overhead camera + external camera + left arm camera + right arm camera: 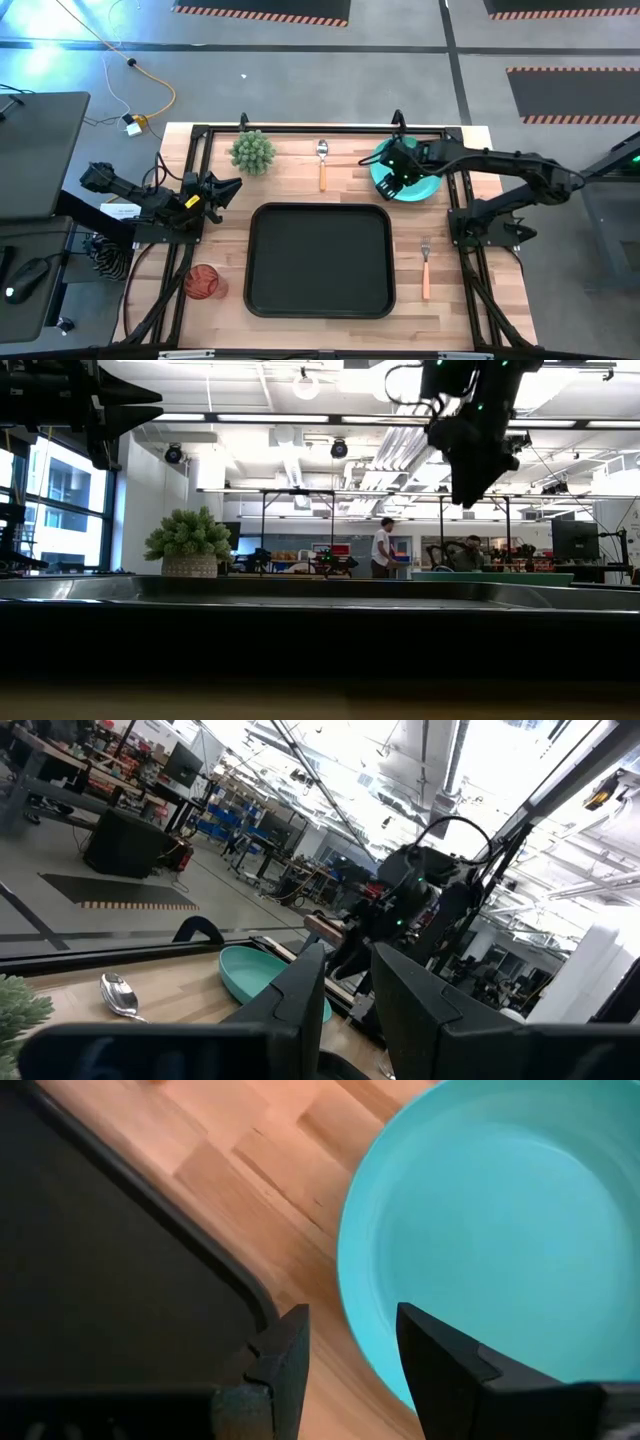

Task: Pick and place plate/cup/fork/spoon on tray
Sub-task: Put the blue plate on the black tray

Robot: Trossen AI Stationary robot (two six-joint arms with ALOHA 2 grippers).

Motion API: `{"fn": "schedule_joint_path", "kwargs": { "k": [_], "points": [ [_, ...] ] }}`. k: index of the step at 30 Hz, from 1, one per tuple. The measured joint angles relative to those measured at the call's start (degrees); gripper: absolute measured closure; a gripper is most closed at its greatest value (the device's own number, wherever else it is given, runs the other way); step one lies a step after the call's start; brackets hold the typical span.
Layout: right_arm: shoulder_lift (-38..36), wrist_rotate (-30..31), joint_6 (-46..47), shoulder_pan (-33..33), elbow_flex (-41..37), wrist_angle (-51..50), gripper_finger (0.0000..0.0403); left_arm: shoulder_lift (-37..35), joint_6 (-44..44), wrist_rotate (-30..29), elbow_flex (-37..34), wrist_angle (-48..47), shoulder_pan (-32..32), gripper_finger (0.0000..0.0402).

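Now | right gripper (392,180) spread, above plate (425,186) rim | seemingly not touching | left gripper (232,187) parted, idle

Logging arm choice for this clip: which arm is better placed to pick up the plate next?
The right arm. Its right gripper hangs over the plate at the table's far right, open, with the rim just ahead. The left gripper waits at the table's left edge, beyond the tray.
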Motion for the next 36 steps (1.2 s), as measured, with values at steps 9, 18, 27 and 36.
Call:
{"fn": "schedule_joint_path", "kwargs": {
  "k": [9,18,27,36],
  "points": [
    [7.51,-3.43,-2.99,-0.87,0.0,2.42,0.0261,0.0,-0.01,0.01,0.0,-0.02,0.0,0.0326],
    [14.81,-3.39,-5.71,-0.85,0.0,4.3,0.0261,0.0,-0.01,0.0,0.0,-0.12,0.0,0.0326],
    [19.45,-2.79,-7.59,-0.85,-0.02,6.05,0.0261,0.0,-0.06,0.0,0.0,-0.93,0.0,0.0326],
    [22.98,-1.62,-7.81,-0.85,-0.02,7.22,0.0261,0.0,-0.06,0.0,0.0,-1.14,0.0,0.0326]
  ]
}}
